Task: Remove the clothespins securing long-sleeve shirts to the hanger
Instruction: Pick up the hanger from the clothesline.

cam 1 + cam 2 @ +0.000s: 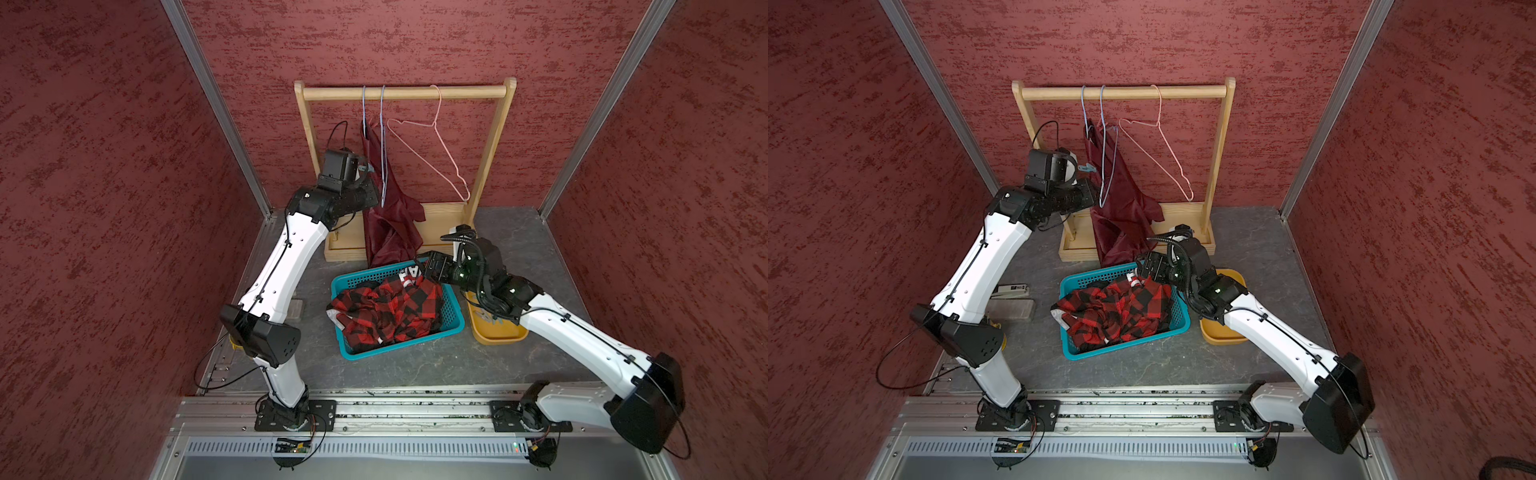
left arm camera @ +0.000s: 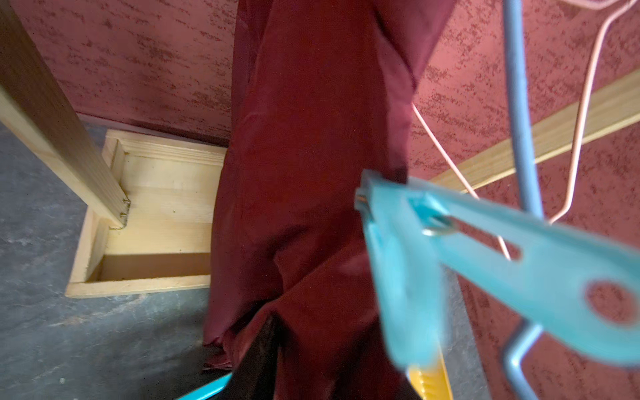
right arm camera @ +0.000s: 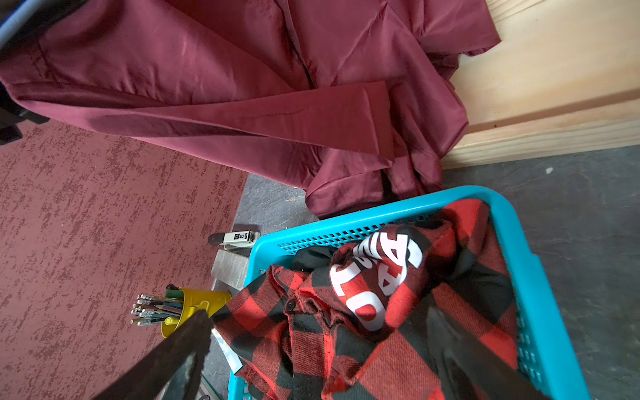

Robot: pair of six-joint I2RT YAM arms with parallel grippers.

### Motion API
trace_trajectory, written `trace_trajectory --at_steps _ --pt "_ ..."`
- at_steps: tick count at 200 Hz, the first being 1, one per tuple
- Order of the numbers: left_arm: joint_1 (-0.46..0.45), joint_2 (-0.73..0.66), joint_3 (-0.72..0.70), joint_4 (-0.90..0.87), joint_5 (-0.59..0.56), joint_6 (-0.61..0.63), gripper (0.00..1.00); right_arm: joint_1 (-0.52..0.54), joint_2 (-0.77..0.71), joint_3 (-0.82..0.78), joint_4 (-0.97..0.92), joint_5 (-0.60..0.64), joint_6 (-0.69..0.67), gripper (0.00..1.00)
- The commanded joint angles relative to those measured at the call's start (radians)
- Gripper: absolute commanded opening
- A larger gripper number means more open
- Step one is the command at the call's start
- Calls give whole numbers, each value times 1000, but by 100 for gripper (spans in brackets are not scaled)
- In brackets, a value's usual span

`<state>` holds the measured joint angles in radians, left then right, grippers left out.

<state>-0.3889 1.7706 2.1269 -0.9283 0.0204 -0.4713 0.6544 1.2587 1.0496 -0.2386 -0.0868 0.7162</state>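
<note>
A shiny maroon long-sleeve shirt (image 1: 390, 216) hangs from a blue wire hanger (image 1: 382, 137) on the rack, its tail on the floor (image 3: 242, 86). A teal clothespin (image 1: 1087, 168) sits on that hanger's left side, and it looms large and blurred in the left wrist view (image 2: 485, 256). My left gripper (image 1: 1077, 168) is right at the pin's handles. Whether its jaws press them is hidden. The red-and-black plaid shirt (image 1: 390, 316) lies crumpled in a teal basket (image 1: 453, 320). My right gripper (image 3: 318, 363) hangs open just above it, fingers (image 3: 173, 353) wide apart and empty.
The wooden rack (image 1: 405, 92) also carries a second blue hanger and a bare pink hanger (image 1: 436, 141). A yellow tray (image 1: 498, 332) lies under my right arm. A stapler (image 1: 1013, 289), a grey block (image 1: 1011, 309) and a yellow cup of pens (image 3: 194, 304) stand left of the basket.
</note>
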Motion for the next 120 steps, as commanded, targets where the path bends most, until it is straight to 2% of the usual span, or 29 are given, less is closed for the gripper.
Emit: trace_trajectory --at_steps 1,28,68,120 --pt "-1 9 37 -11 -2 21 29 -7 -18 -9 -4 -11 -10 99" --pt "-4 -14 37 14 6 36 14 -7 -21 -13 1 -11 -8 99" --pt "-6 -47 65 8 -6 57 0 -7 -19 -20 15 -19 -4 99" --pt "-25 -92 121 15 -55 125 0 -7 -9 -27 43 -41 -4 99"
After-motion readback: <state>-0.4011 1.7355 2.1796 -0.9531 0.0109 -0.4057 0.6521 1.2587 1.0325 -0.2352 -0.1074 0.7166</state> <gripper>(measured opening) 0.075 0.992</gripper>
